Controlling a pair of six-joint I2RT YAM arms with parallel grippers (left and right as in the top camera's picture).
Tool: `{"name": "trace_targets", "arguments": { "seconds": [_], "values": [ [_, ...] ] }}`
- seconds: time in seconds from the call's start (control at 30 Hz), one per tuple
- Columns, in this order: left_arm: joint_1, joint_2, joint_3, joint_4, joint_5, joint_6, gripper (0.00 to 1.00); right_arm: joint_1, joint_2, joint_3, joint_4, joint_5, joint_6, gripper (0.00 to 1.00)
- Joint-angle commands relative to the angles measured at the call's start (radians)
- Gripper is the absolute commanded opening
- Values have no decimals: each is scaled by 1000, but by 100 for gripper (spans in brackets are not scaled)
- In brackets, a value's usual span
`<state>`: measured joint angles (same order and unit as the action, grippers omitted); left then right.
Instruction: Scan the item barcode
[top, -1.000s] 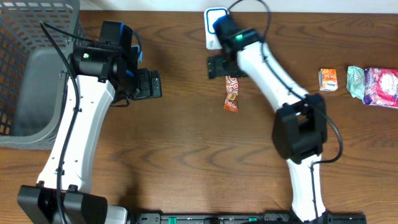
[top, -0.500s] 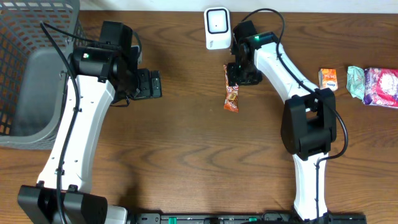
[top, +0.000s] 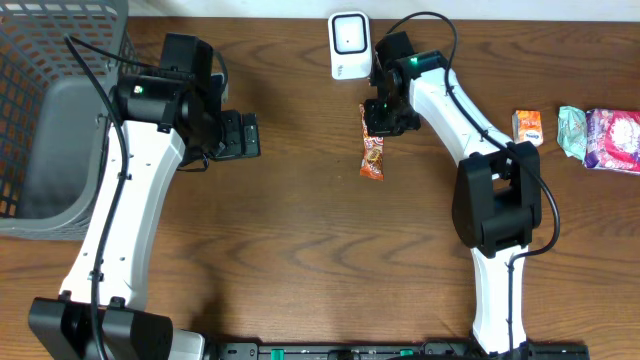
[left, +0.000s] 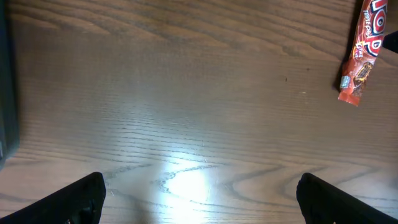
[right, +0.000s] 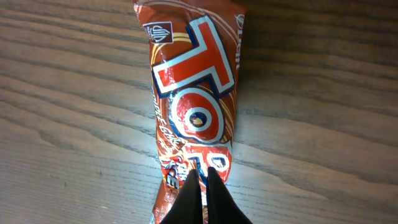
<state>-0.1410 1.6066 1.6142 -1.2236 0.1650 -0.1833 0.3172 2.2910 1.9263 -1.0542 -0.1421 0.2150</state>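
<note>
The item is a red and orange candy bar (top: 372, 150) lying lengthwise on the wooden table just below the white barcode scanner (top: 349, 45). My right gripper (top: 381, 118) sits over the bar's upper end. In the right wrist view its fingertips (right: 203, 173) are pressed together on the wrapper (right: 196, 93), which bunches between them. My left gripper (top: 248, 135) hovers open to the left, its fingers wide apart (left: 200, 183) over bare wood. The candy bar (left: 360, 53) shows at the top right of the left wrist view.
A grey wire basket (top: 60, 60) stands at the far left. At the right edge lie an orange packet (top: 528, 127), a green packet (top: 572, 130) and a pink packet (top: 615, 140).
My right arm swung from the scanner to the top end of the candy bar and its fingers closed from wide open to shut. The left arm stayed still.
</note>
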Motion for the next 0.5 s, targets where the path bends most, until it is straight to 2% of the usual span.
{"name": "trace_targets", "arguments": {
  "seconds": [0.0,0.47],
  "values": [
    [0,2,-3,-2,-10,-5,98,-1,-12,-22,12,-6,-6,1],
    [0,2,-3,-2,-10,-5,98,12,-12,-127,195,-6,54,1]
  ]
}}
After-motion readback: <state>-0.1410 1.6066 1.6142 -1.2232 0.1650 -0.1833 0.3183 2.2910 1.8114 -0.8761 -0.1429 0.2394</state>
